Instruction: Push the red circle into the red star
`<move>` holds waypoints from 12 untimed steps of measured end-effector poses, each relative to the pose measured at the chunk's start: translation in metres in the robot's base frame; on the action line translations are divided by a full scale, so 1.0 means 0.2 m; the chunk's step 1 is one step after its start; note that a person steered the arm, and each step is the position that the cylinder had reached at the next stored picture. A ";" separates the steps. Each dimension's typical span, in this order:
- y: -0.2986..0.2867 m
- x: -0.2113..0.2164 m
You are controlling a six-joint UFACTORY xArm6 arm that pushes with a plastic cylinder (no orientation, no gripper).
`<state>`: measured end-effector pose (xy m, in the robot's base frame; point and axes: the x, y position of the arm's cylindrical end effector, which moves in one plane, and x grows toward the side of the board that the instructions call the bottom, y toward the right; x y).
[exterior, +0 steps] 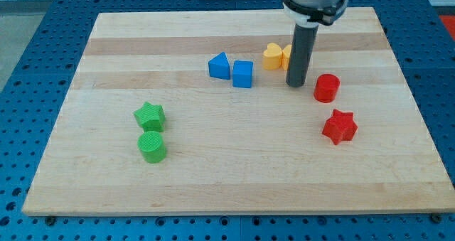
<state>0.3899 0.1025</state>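
The red circle (326, 88) stands at the view's right on the wooden board. The red star (339, 126) lies just below it, slightly to the right, with a small gap between them. My tip (296, 84) is the lower end of the dark rod. It rests on the board just left of the red circle, close to it, with a small gap showing.
A yellow heart (271, 57) and another yellow block (286, 55), partly hidden behind the rod, sit above my tip. A blue triangle (219, 66) and blue cube (242, 75) lie left of it. A green star (149, 116) and green circle (151, 146) lie at the left.
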 end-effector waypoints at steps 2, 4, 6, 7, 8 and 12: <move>0.18 -0.03; 0.21 0.01; 0.24 0.04; 0.24 0.09; 0.24 0.16; 0.32 0.02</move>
<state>0.3944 0.1660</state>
